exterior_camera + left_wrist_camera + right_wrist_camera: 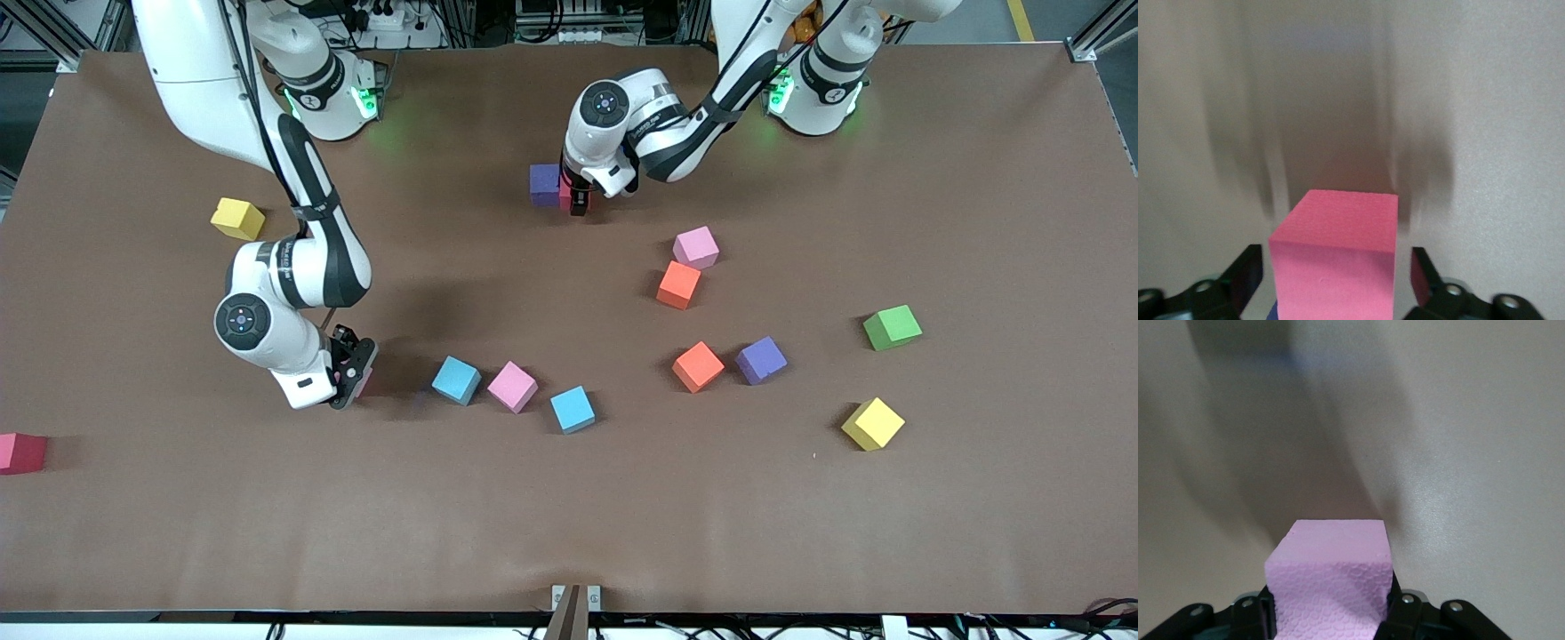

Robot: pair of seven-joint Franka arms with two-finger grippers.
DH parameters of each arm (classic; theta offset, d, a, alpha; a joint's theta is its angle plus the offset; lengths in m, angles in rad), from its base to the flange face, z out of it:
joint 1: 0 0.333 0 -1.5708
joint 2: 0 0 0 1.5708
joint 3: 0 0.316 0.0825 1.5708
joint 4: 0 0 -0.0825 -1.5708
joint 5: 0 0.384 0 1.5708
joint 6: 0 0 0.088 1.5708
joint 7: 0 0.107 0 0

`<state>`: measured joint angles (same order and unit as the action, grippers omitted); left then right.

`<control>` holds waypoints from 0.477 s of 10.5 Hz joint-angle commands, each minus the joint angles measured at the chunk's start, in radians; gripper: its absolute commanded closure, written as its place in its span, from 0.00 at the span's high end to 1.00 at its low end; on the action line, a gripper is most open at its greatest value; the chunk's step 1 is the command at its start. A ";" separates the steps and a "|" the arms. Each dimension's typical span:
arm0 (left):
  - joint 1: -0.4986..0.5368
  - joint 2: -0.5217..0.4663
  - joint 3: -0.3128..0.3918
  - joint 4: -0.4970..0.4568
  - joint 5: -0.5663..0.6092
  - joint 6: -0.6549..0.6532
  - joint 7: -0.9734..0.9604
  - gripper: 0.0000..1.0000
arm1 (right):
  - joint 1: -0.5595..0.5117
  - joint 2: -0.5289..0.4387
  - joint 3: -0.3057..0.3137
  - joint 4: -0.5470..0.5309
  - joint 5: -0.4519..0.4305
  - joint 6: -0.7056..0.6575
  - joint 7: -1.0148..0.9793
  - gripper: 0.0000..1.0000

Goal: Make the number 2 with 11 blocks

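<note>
My left gripper (576, 201) stands open around a red block (564, 193), with a gap on each side between its fingers and the red block (1333, 267). That block sits against a purple block (543, 184) near the robots' bases. My right gripper (354, 379) is low over the table toward the right arm's end, shut on a pink block (1331, 587); only a sliver of that pink block (364, 383) shows in the front view. Loose blocks lie around: light blue (456, 380), pink (512, 387), light blue (572, 409), pink (695, 247), orange (678, 284), orange (697, 366), purple (760, 360).
A green cube (892, 326) and a yellow block (872, 423) lie toward the left arm's end. Another yellow block (237, 218) and a red block (20, 452) lie toward the right arm's end, the red one at the table's edge.
</note>
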<state>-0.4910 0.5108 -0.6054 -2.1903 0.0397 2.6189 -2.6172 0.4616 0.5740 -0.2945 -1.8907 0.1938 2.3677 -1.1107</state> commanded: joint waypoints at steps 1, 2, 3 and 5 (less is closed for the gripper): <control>-0.006 -0.015 0.004 0.032 0.028 -0.075 -0.020 1.00 | -0.018 -0.023 0.017 0.016 0.023 -0.051 -0.024 0.07; 0.000 -0.027 0.001 0.040 0.028 -0.112 -0.020 1.00 | -0.018 -0.035 0.017 0.018 0.024 -0.068 -0.023 0.05; 0.003 -0.041 -0.001 0.056 0.028 -0.166 -0.020 1.00 | -0.015 -0.051 0.017 0.019 0.024 -0.090 -0.023 0.01; 0.012 -0.089 -0.002 0.064 0.028 -0.235 -0.011 1.00 | -0.008 -0.074 0.017 0.019 0.023 -0.111 -0.020 0.00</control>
<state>-0.4855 0.4789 -0.6054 -2.1248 0.0434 2.4416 -2.6172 0.4621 0.5389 -0.2892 -1.8649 0.1951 2.2862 -1.1107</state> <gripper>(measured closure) 0.000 0.423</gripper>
